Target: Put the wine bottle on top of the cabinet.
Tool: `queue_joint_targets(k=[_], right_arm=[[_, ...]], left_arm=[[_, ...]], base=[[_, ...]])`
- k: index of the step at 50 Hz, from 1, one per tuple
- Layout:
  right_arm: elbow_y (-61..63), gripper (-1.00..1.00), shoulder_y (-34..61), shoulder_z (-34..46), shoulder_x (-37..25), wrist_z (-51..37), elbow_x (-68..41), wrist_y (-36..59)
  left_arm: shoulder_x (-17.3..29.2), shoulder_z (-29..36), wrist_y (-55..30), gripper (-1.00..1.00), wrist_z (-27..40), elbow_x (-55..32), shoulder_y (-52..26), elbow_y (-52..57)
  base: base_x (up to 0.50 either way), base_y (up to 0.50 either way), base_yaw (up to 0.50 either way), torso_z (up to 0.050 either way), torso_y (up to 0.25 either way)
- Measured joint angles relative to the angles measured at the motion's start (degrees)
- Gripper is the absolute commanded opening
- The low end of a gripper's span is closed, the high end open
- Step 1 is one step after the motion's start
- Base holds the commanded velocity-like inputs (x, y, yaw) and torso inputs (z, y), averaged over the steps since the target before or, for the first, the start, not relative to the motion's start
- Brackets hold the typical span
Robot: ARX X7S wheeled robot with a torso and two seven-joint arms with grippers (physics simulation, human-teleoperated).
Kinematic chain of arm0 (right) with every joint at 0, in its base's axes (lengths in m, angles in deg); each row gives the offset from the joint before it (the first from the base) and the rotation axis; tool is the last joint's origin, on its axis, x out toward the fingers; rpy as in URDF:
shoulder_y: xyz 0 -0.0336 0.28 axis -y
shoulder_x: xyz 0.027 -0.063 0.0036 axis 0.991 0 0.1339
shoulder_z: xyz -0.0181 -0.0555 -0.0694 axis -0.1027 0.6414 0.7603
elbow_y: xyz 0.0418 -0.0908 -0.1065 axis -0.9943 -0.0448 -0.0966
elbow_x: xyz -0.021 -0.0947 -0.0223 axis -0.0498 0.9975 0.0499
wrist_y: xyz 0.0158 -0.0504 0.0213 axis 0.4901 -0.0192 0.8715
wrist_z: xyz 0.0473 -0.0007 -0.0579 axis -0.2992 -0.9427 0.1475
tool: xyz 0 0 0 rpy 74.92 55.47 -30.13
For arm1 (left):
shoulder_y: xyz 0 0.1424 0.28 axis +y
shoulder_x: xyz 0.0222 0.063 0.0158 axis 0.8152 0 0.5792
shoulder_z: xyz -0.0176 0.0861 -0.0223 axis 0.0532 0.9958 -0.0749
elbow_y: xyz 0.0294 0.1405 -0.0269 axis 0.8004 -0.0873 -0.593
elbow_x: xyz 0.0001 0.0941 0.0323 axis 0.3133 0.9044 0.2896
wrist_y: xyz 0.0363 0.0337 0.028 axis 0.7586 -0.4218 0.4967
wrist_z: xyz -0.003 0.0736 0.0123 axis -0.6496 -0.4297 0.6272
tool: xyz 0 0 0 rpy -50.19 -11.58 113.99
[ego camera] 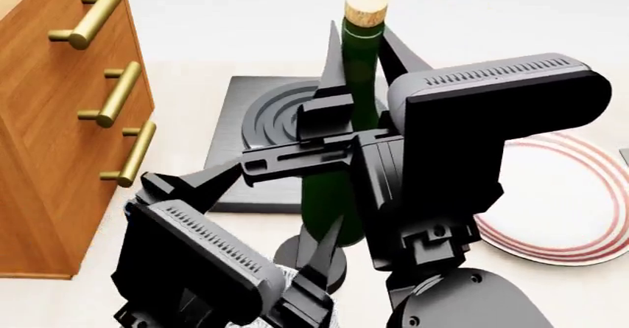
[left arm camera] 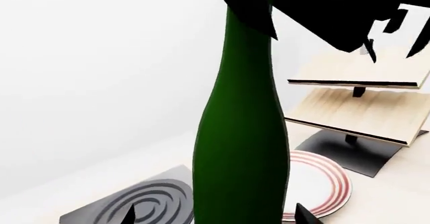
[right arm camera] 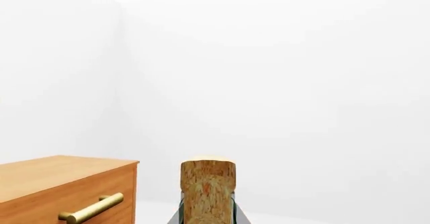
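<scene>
The wine bottle (ego camera: 360,70), dark green with a tan cork (ego camera: 366,5), stands upright in the middle of the head view. My right gripper (ego camera: 362,46) is shut on its neck just below the cork, and the right wrist view shows the cork (right arm camera: 208,189) tight between the grey fingers. My left gripper (left arm camera: 215,216) is open and straddles the wine bottle's lower body (left arm camera: 238,148), one tip clearly apart from the glass. The orange-brown cabinet (ego camera: 49,129) with brass handles is to the left; its top (right arm camera: 60,171) shows in the right wrist view.
Behind the bottle lies a dark grey square pad with concentric rings (ego camera: 261,114). A white plate with red rings (ego camera: 565,210) lies to the right. A pale slanted two-tier wooden rack on a dark base (left arm camera: 363,103) stands beyond the plate.
</scene>
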Motion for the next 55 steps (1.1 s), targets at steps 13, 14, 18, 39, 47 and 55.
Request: queue_joint_targets(k=[13, 14, 18, 39, 47, 55], right_arm=[[0.0, -1.0, 0.2, 0.0, -0.2, -0.4, -0.4, 0.0], [0.0, -1.0, 0.2, 0.0, -0.3, -0.4, -0.3, 0.0], [-0.3, -1.0, 0.1, 0.1, -0.3, -0.4, -0.2, -0.4], [-0.8, -1.0, -0.9, 1.0, -0.5, -0.3, -0.5, -1.8], [-0.9, -1.0, -1.0, 1.2, -0.7, -0.7, -0.9, -2.0], [-0.9, -1.0, -1.2, 1.2, -0.9, -1.0, -1.3, -2.2]], left_arm=[[-1.9, 1.7, 1.7, 1.0, -1.3, -0.2, -5.6, -8.9], [-2.0, 1.8, 1.8, 1.0, -1.3, -0.3, -5.9, -9.5], [-2.6, 2.3, 2.6, 1.0, -1.5, -0.6, -7.0, -11.5], [-3.8, 4.2, 7.0, -1.0, -0.9, -1.7, -8.0, -17.7], [-3.6, 4.7, 8.5, -1.0, -0.4, -1.5, -7.8, -18.5], [-3.3, 5.1, 9.4, -1.0, 0.0, -1.9, -7.6, -18.9]], base=[[0.0, 0.0, 0.0, 0.0, 0.001], [0.0, 0.0, 0.0, 0.0, 0.0], [0.0, 0.0, 0.0, 0.0, 0.0], [0.0, 0.0, 0.0, 0.001, 0.001], [0.0, 0.0, 0.0, 0.0, 0.0], [0.0, 0.0, 0.0, 0.0, 0.001]])
